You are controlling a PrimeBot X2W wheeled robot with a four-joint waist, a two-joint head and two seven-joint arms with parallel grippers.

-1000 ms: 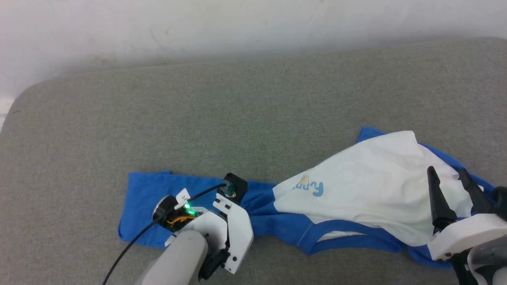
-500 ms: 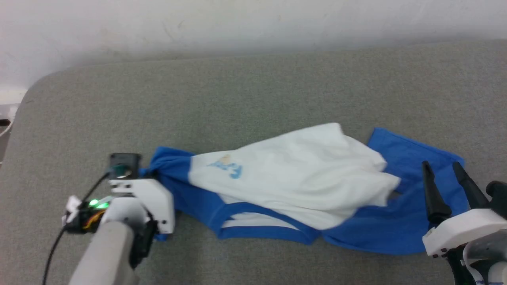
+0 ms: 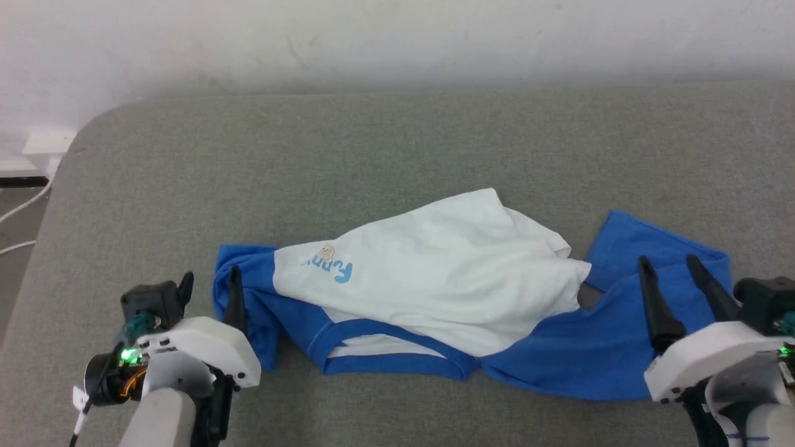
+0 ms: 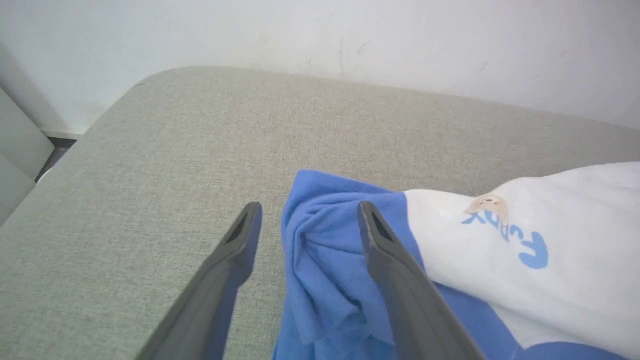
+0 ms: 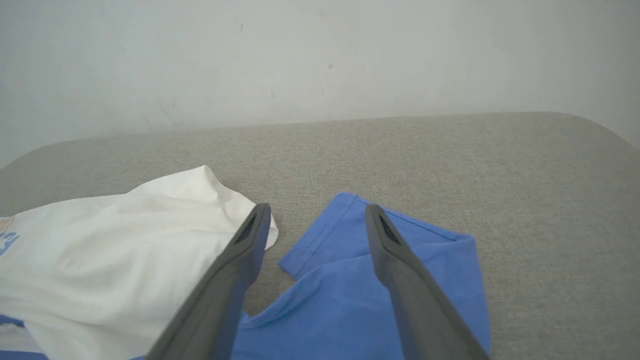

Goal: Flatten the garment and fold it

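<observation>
The shirt (image 3: 435, 279) carries light-blue lettering (image 3: 338, 271) on its white chest, with a small tan figure (image 3: 324, 253) beside it. Seen from the robot's head the word sits upside down. An "F" and a "u" are plain enough, and the letters after them run into a fold that I cannot read for certain.

It lies on a grey padded surface (image 3: 372, 155) that ends at a white wall (image 3: 397, 37). Off the pad's left corner there is a pale box (image 3: 48, 143) low on the wall and a white cable (image 3: 22, 208) trailing over the floor. Nothing lies on top of the shirt.

The shirt is drawn out long from left to right, roughly along the pad's near edge. The blue collar (image 3: 391, 363) faces the robot and the white body is heaped up toward the wall. One blue sleeve (image 3: 245, 292) is bunched at the left end. The other blue sleeve (image 3: 621, 335) lies flatter at the right, its stitched cuff (image 5: 320, 235) turned toward the wall.

The left gripper (image 3: 210, 285) stands at the bunched end with its two fingers well apart. From its wrist the crumpled blue edge shows in the gap, but nothing is pinched. The right gripper (image 3: 667, 273) is spread just as wide over the flat sleeve and has hold of nothing.
</observation>
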